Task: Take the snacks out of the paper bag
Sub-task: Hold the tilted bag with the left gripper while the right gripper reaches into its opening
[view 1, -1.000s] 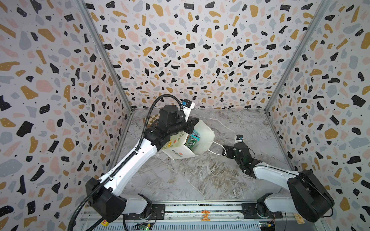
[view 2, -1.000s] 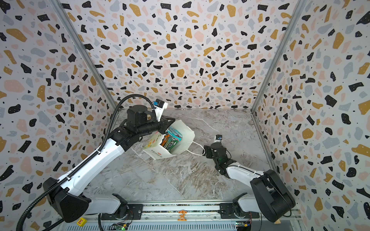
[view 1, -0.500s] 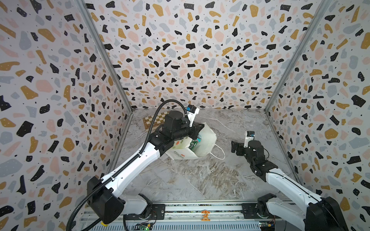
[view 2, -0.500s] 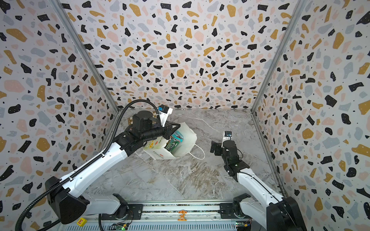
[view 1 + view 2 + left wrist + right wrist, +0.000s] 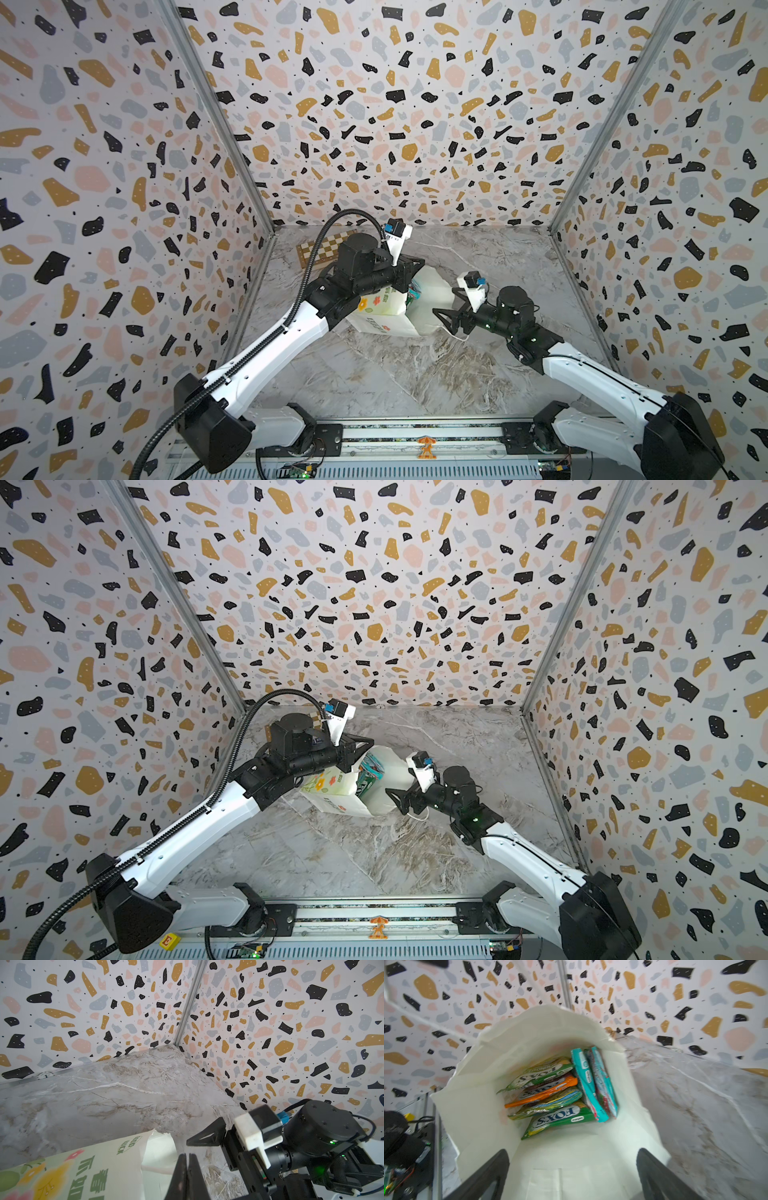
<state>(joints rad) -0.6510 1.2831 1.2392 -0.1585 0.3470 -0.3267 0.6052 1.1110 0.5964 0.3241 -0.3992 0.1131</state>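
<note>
Reach-in step, nothing taken out yet. Paper bag (image 5: 384,309) tipped over near the middle of the worktop (image 5: 374,374), slightly toward the back-left corner, mouth turned to the right edge. Deep inside, at the bottom: all six snacks (image 5: 556,1093), packed together, with green-yellow and orange ones lying flat and the teal pair on edge beside them.

Left pincer (image 5: 188,1164) clamped fully shut, apparently pinching the bag's upper rim and propping the mouth open. Actual bite on the paper hard to confirm from the wrist view. Right pincer (image 5: 572,1176) spread wide, empty, just at the mouth and lined up with the opening.

To do it well:
- Drive straight in along the bag's length, staying off the paper walls so as not to shove the bag away.
- Go deep enough to straddle one packet's near edge, probably the lowest green one, closest to the mouth.
- Bite across the thin side, not the flat face.
- Close firmly: glossy film, likely slippery.
- Hold the left grip firm while pulling out.

Main risk: dragging neighbouring packets along or crumpling the wall.
</note>
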